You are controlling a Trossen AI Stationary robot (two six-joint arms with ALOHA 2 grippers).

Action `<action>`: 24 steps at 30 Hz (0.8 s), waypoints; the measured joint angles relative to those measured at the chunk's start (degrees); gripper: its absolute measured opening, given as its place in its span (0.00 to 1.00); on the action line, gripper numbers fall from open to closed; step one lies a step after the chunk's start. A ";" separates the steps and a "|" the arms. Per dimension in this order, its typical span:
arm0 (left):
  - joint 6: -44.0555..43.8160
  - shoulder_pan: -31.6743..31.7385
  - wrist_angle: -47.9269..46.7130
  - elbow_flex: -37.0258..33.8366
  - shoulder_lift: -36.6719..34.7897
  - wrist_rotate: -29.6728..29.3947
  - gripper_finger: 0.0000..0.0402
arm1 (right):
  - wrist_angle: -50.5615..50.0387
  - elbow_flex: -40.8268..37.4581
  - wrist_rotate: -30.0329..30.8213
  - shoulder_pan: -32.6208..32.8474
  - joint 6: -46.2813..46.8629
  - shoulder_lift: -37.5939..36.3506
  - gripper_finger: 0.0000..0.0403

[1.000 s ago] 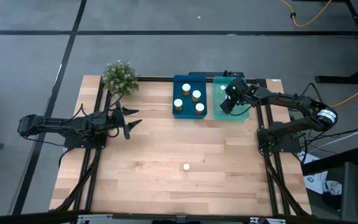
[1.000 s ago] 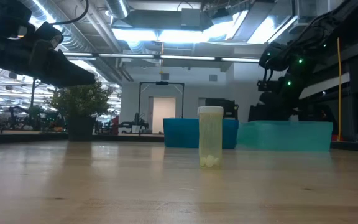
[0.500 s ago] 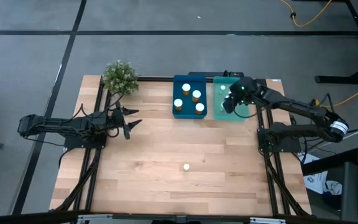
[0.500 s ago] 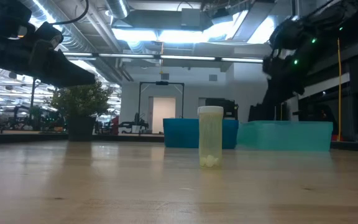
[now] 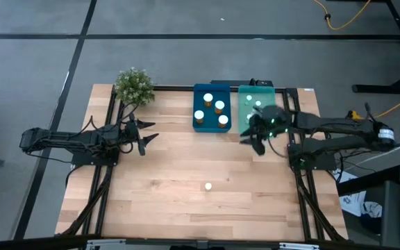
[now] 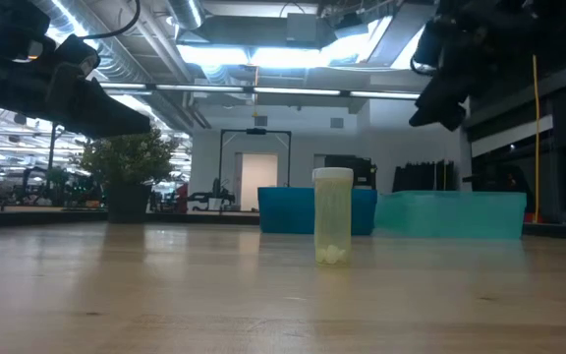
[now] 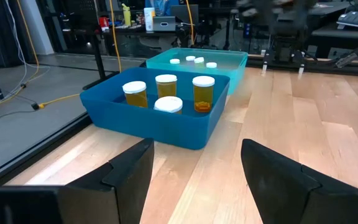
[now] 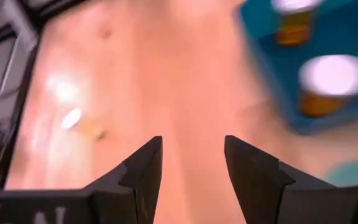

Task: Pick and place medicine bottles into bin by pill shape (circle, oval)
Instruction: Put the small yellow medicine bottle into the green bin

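Observation:
One pale bottle (image 5: 207,186) with a white cap stands upright on its base on the bare wood; it also shows in the low view (image 6: 332,215) and, blurred, in the right wrist view (image 8: 79,122). The dark blue bin (image 5: 211,125) holds several amber bottles (image 7: 166,87). The teal bin (image 5: 248,126) holds small white-capped bottles (image 7: 197,61). My right gripper (image 5: 250,142) is open and empty, raised above the table just near of the teal bin. My left gripper (image 5: 148,137) is open and empty at the table's left side.
A small potted plant (image 5: 133,86) stands at the far left corner. The two bins sit side by side at the far edge. Bare wood lies around the lone bottle in the table's middle and near part.
My right gripper has left the teal bin, risen and swung toward the table's near edge and a little to the left; it now hangs over the wood in front of the bins. The lone bottle has not moved.

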 joint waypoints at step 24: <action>0.01 -0.01 0.00 0.00 0.00 0.00 0.58 | 22.52 -0.02 3.98 28.79 -12.09 17.26 0.44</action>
